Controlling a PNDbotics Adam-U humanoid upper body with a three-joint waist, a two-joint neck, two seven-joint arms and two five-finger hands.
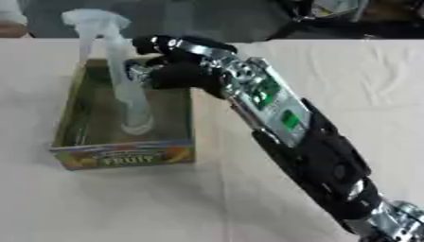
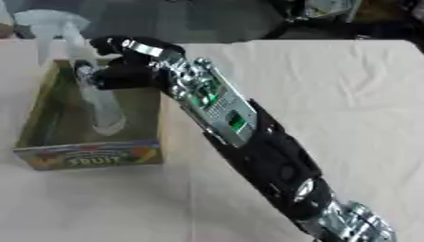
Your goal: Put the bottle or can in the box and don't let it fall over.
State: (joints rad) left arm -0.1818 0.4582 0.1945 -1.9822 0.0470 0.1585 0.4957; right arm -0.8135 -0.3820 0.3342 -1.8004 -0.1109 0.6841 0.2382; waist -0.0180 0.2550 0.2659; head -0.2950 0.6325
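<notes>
There is 1 bottle (image 1: 124, 80), a clear spray bottle with a pale trigger head, and it is the only container of its kind on show. There is 1 box (image 1: 124, 153), an open cardboard tray with 1 printed end panel reading "FRUIT". There is 1 table (image 1: 331, 75), covered in 1 light cloth. Only 1 robot arm (image 1: 286, 123) comes into view, from the right, and it ends in 1 hand (image 1: 178, 64), the right one.
</notes>
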